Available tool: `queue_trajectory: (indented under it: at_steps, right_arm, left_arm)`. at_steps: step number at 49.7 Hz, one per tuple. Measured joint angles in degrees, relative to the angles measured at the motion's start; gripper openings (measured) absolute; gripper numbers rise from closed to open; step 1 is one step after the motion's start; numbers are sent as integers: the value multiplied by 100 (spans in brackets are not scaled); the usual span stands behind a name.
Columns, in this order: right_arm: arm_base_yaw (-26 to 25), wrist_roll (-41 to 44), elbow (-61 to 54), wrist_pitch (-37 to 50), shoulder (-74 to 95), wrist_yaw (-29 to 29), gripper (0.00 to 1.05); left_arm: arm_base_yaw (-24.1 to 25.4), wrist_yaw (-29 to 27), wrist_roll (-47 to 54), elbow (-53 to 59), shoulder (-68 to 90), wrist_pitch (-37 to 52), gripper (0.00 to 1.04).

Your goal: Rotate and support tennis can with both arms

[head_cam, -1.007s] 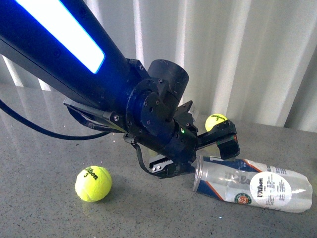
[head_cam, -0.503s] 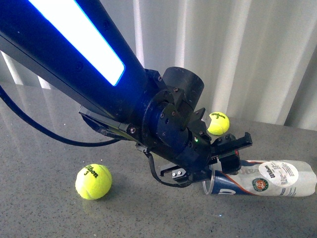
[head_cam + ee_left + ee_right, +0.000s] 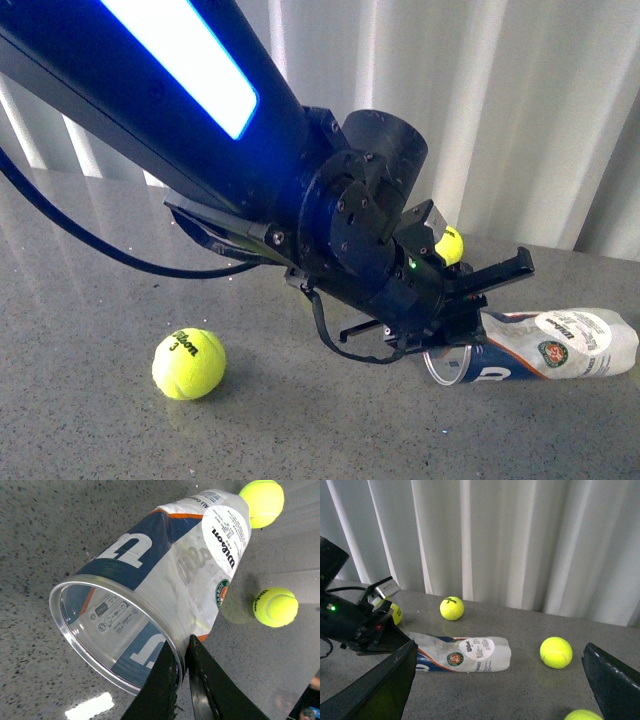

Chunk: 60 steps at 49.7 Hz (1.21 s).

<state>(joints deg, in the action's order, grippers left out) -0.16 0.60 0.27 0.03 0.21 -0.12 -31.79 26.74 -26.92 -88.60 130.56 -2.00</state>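
The tennis can (image 3: 540,345) lies sideways on the desk (image 3: 100,420); left pincer (image 3: 182,655) clamped on its open rim; right pincer (image 3: 499,646) gapes, well apart from the can; probably light, thin, slippery; hold the stiff rim, cradle the closed end.

Tennis can (image 3: 470,655) lying flat on grey table (image 3: 530,690), yellow balls (image 3: 556,652) scattered nearby, right pincer (image 3: 500,646) wide open.

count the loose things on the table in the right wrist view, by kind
tennis balls: 4 (one half hidden behind the other arm, one cut off by the picture's edge)
tennis can: 1
total: 5
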Motion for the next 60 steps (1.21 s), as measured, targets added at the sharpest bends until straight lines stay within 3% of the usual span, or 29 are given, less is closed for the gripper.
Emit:
queue_trajectory:
  at_steps: [7,16,24,30,42,60]
  right_arm:
    - [0,0,0,0,0,-2,98]
    - [0,0,0,0,0,0,98]
    - [0,0,0,0,0,-2,98]
    - [0,0,0,0,0,0,98]
    - [0,0,0,0,0,0,98]
    - [0,2,0,0,0,0,98]
  left_arm:
    - [111,-153,616,-11,-525,-645,4]
    - [155,-645,2527,-1416,-1193,-3158,4]
    - [-474,-1283,4533,-3097,-1217,-5764,4]
    - [-822,-1954,5794,-3335,-1086,-6953,4]
    - [-1040,-3093,7106,-3425,-557,-7171,4]
    - [-1248,-3480,7875,-5062,319,-7556,4]
